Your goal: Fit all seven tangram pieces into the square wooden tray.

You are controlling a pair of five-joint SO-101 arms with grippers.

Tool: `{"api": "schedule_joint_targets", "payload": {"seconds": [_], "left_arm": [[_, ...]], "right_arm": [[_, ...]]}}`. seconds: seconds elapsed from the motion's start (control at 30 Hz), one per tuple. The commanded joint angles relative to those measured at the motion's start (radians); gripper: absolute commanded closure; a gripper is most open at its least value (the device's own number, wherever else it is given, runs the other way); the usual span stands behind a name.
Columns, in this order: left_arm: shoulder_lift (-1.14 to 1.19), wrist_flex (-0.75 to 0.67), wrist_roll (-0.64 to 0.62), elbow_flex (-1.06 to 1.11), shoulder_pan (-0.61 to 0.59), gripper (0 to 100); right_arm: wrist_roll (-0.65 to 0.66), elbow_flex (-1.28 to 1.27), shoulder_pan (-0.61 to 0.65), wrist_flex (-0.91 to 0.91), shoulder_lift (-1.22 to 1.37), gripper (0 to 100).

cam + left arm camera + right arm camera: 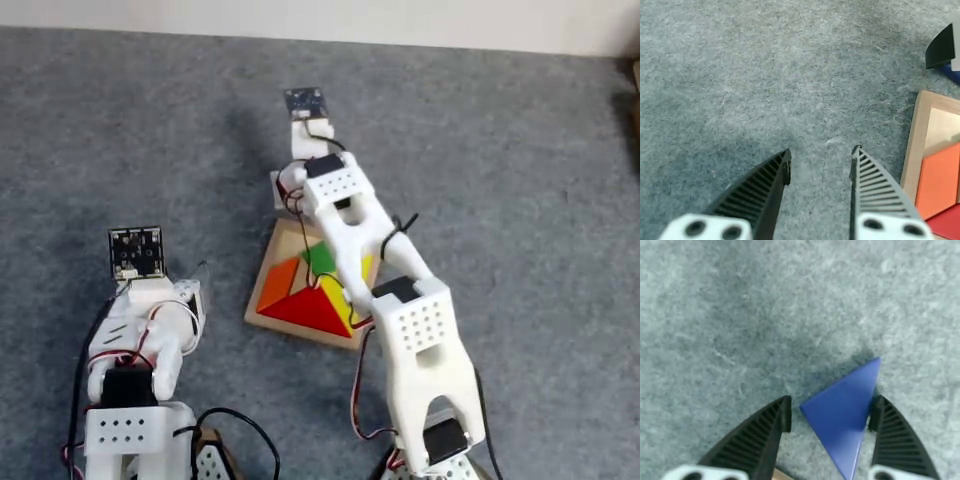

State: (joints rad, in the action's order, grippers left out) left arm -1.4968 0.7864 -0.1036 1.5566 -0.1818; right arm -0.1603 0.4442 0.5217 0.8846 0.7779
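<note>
The square wooden tray [287,238] lies mid-table with an orange piece [280,282], a red triangle [305,308], a green piece [320,258] and a yellow piece [346,296] in it. The right arm [345,215] stretches over the tray to the carpet past its far edge. There my right gripper [831,400] stands open, one finger on each side of a blue triangle [842,415] lying flat on the carpet. My left gripper [821,150] is open and empty over bare carpet, just left of the tray's rim [915,145], where the orange piece [940,180] shows.
Grey carpet covers the whole table, with free room left of and beyond the tray. The left arm [140,320] sits at the near left. A black fingertip of the other arm [941,47] shows at the far side of the tray.
</note>
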Motion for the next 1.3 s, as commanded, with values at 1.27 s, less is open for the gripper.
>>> {"api": "schedule_joint_targets", "payload": {"seconds": [1.27], "left_arm": [[-0.016, 0.012, 0.005, -0.007, -0.016, 80]], "right_arm": [[-0.008, 0.031, 0.099, 0.530, -0.374, 84.9]]}}
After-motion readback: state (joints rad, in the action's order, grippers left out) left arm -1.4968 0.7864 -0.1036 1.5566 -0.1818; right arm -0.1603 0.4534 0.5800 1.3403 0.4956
